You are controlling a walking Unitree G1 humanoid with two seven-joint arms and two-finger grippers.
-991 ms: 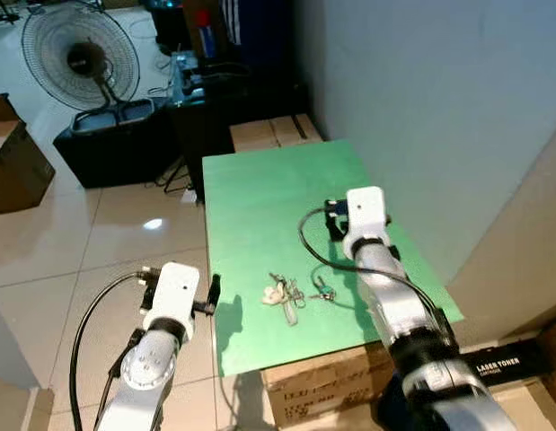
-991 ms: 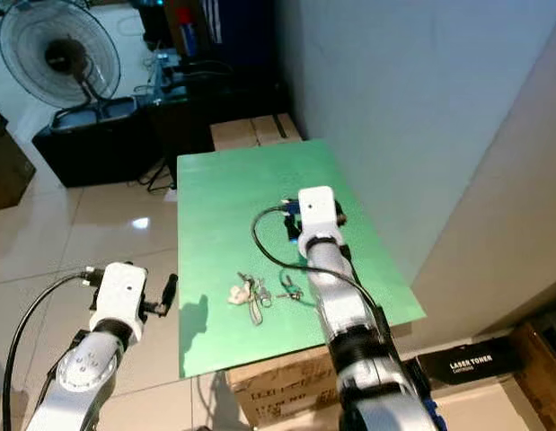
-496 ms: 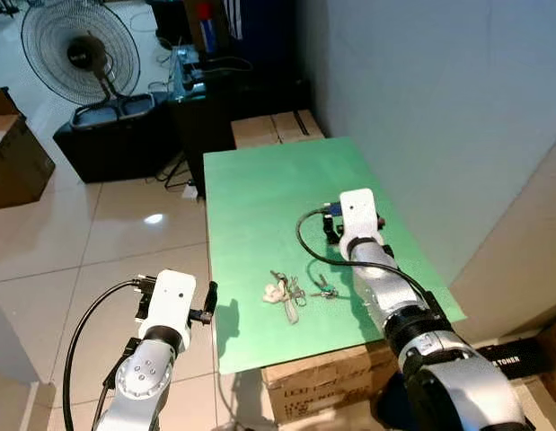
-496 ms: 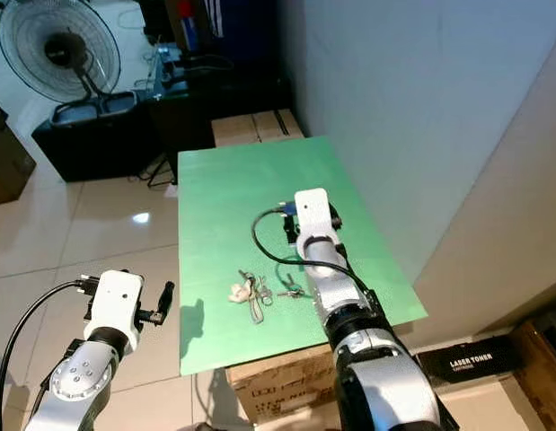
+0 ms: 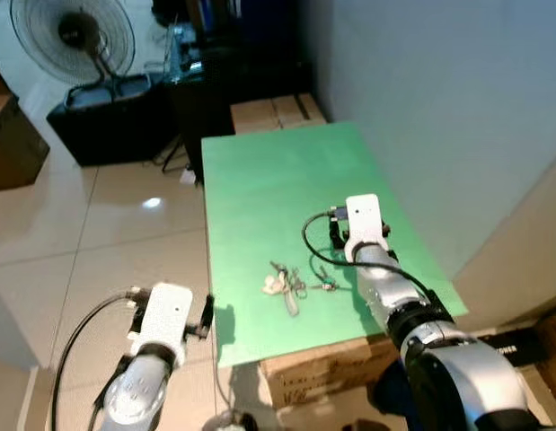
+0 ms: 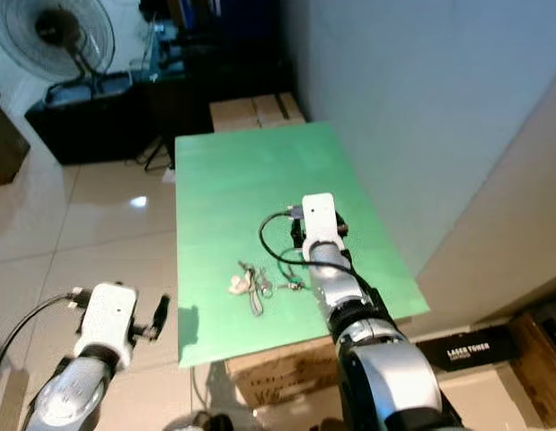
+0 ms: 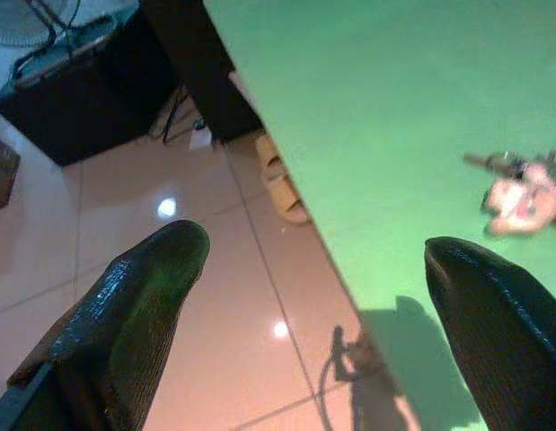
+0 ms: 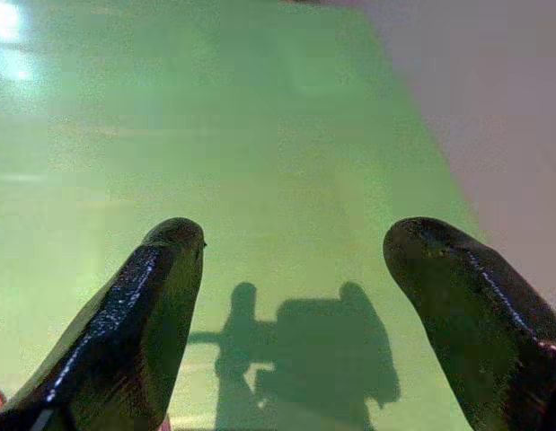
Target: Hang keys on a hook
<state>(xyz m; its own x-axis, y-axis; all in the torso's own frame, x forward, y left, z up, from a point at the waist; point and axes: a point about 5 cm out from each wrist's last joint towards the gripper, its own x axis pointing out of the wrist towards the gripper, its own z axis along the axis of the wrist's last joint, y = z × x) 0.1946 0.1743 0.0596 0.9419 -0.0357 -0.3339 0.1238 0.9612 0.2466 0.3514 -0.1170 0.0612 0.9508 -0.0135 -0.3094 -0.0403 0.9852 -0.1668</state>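
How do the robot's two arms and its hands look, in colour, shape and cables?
Both arms are silver metal with rounded joints and white boxy wrist blocks. A black cable loops at the left hand and the right hand. Each hand has two long black textured fingers with rounded tips.

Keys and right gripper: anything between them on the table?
Nothing but bare green table. In the left eye view the keys lie just left of the right gripper, whose black cable loops above that gap.
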